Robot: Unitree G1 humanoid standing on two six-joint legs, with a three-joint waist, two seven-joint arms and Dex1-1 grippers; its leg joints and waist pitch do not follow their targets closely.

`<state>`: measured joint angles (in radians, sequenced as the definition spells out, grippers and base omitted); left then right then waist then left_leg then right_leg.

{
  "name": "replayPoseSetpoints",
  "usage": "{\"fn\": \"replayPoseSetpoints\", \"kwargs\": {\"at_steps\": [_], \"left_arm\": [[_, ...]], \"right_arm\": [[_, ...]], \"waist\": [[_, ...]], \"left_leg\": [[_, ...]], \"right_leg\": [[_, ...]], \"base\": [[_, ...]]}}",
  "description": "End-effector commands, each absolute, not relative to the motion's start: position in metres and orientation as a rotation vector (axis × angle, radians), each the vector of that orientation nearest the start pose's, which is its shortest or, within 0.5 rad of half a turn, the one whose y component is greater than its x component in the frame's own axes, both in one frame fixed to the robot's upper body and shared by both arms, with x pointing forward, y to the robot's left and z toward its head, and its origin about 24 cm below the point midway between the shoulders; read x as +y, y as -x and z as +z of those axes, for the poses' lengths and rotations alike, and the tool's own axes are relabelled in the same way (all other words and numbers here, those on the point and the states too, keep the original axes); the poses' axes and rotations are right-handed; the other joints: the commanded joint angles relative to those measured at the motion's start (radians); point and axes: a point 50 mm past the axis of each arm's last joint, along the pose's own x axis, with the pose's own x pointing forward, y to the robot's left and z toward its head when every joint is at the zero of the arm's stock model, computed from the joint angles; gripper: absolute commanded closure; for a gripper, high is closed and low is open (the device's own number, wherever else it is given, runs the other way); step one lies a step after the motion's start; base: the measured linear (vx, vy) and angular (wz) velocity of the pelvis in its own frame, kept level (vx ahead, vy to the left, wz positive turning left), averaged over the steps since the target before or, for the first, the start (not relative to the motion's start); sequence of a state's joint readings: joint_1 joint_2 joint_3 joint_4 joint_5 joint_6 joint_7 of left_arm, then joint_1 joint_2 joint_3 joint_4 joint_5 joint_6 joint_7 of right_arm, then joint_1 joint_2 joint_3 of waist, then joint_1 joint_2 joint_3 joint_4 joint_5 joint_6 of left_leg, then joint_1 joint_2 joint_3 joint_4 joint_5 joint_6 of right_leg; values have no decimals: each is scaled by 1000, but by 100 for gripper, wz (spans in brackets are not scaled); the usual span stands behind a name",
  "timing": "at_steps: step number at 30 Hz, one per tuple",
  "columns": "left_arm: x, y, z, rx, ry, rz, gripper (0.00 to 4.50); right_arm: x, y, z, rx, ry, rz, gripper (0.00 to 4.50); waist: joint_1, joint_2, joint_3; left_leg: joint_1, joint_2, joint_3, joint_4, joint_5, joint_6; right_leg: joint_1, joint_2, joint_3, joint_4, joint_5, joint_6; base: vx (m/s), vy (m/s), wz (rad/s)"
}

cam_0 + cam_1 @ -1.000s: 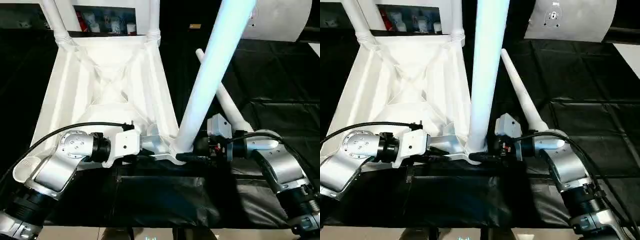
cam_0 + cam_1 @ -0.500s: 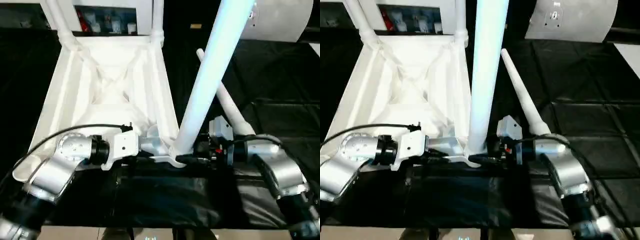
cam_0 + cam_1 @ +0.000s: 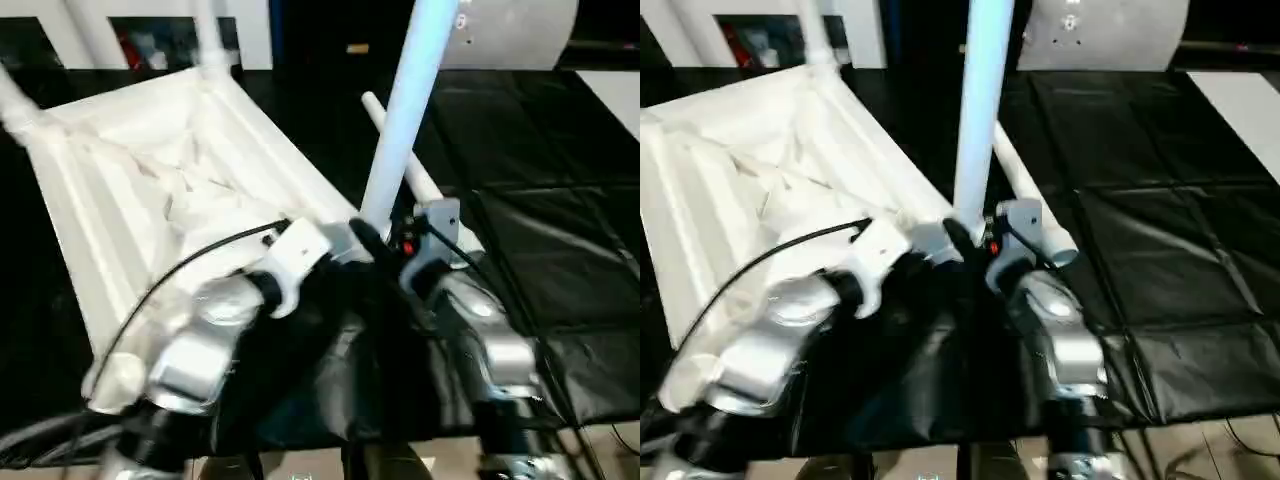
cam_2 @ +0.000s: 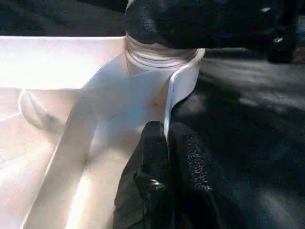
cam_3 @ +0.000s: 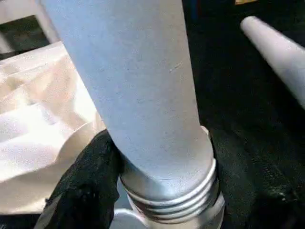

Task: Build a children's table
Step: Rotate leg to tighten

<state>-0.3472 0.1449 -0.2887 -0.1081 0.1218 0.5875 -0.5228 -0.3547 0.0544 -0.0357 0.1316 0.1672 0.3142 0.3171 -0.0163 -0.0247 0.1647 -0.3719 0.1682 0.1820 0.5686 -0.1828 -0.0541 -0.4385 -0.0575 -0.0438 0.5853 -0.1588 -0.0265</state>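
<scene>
Upturned top [image 3: 150,190] fills left of frame, both grippers at its near right corner.
Left gripper [image 4: 167,143] pinches the top's thin rim beside the socket. Right gripper [image 5: 157,191] clasps the base of the upright leg [image 3: 405,110], centre. Spare leg [image 3: 425,185] lies just behind.

Table top [image 3: 150,170] white, ribbed underside. Upright leg [image 3: 405,110] white with bluish tint. Loose leg [image 3: 1025,195] white. Tabletop [image 3: 1160,200] black, creased sheet. Forearms [image 3: 200,340] silver.
</scene>
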Motion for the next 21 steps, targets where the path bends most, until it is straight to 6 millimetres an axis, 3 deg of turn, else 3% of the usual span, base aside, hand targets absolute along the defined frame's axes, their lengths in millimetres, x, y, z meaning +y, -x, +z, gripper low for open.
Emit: {"fn": "replayPoseSetpoints", "kwargs": {"at_steps": [1, 6, 11, 14, 17, 19, 21], "left_arm": [[51, -286, 102, 154, -324, -771, 450], [62, -285, 98, 179, -381, -788, 450], [64, -286, 96, 181, -404, -786, 450], [68, -290, 95, 197, -418, -736, 450], [69, -291, 98, 188, -359, -730, 450], [69, -291, 102, 176, -299, -742, 407], [69, -291, 103, 177, -280, -749, 394]], "right_arm": [[-51, -300, 78, 129, -299, 640, 124], [-76, -302, 73, 119, -179, 591, 82], [-104, -299, 78, 81, -201, 578, 39], [-118, -293, 86, 41, -199, 631, 19], [-127, -288, 96, 1, -186, 681, 8], [-132, -285, 105, -24, -178, 740, 0], [-134, -284, 108, -30, -167, 773, 0]], "waist": [[8, -3, -71], [9, 0, -74], [16, 1, -70], [20, 7, -74], [22, 2, -74], [23, 3, -75], [24, 2, -78]], "left_leg": [[1, 47, -18, -57, -99, 101], [1, 49, -17, -52, -26, 153], [4, 53, -17, -54, -75, 145], [5, 54, -18, -54, -75, 144], [1, 53, -18, -53, -85, 144], [2, 52, -18, -52, -93, 145], [1, 51, -17, -50, -84, 147]], "right_leg": [[62, -71, 52, -61, -158, -192], [73, -73, 49, -46, -8, -254], [73, -75, 50, -56, -99, -246], [74, -75, 49, -56, -94, -250], [79, -76, 48, -58, -106, -248], [78, -77, 47, -60, -123, -247], [78, -76, 48, -61, -125, -250]], "base": [[58, -6, 3], [22, -2, 1], [0, 0, 0], [0, 0, 0], [0, 0, 0], [0, 0, 0], [0, 0, 0]]}}
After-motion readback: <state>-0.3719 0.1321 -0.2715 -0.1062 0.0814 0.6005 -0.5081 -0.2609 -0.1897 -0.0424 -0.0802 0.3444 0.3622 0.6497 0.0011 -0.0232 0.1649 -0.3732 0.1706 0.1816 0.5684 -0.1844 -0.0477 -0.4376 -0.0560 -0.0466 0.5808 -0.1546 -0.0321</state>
